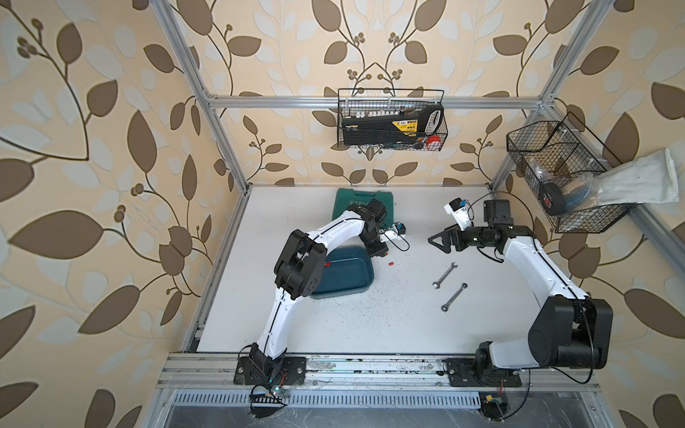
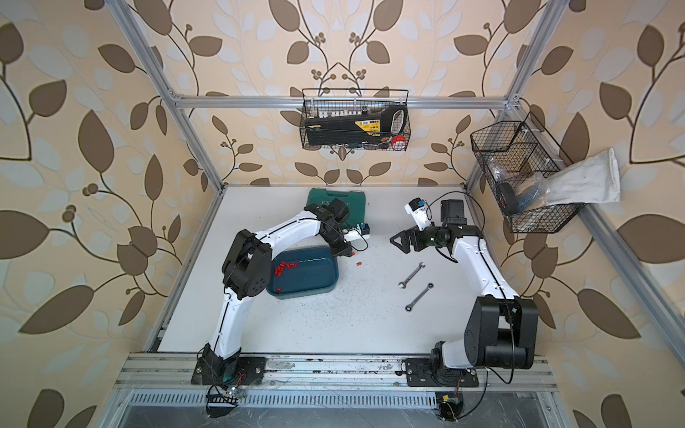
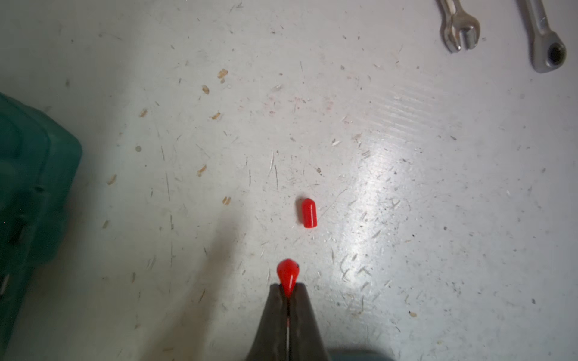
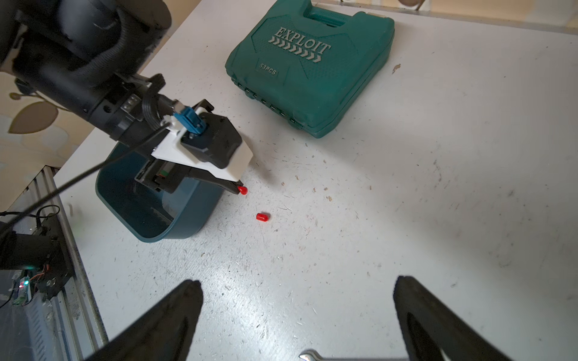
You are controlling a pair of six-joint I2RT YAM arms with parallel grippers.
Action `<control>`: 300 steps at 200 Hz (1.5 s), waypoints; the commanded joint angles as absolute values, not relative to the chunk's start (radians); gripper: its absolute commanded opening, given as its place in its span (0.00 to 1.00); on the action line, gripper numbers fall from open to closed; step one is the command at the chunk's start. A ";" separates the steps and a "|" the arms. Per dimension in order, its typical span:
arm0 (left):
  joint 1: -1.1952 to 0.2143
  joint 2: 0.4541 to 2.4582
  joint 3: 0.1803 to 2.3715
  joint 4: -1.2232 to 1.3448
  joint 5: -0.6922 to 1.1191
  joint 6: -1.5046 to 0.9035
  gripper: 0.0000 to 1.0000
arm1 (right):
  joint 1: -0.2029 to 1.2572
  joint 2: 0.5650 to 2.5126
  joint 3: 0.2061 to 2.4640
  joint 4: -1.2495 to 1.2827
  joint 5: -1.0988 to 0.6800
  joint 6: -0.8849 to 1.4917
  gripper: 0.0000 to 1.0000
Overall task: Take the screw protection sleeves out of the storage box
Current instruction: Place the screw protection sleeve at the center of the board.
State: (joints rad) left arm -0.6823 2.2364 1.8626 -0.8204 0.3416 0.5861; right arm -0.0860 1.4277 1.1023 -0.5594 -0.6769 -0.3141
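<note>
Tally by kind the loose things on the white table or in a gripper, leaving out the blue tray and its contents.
Red sleeves: 2, one lying loose, one held by the left gripper.
Wrenches: 2.
Green case: 1.
Total: 5.

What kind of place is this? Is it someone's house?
Probably a robot practice booth, not a house: two robot arms mounted at the table's edge, an aluminium frame around it, wrenches and a green tool case lying out.
</note>
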 commanded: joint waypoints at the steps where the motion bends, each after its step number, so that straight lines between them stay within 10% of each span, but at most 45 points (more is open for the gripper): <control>1: -0.690 2.277 1.917 -0.844 0.335 0.578 0.08 | -0.094 1.404 1.084 -0.555 -0.681 -0.304 0.99; 175: -0.697 2.220 1.929 -0.848 0.317 0.568 0.44 | -0.106 1.396 1.082 -0.554 -0.687 -0.304 0.99; 300: -0.535 1.672 1.317 -0.872 0.146 0.605 0.50 | -0.100 1.415 1.084 -0.549 -0.721 -0.285 0.99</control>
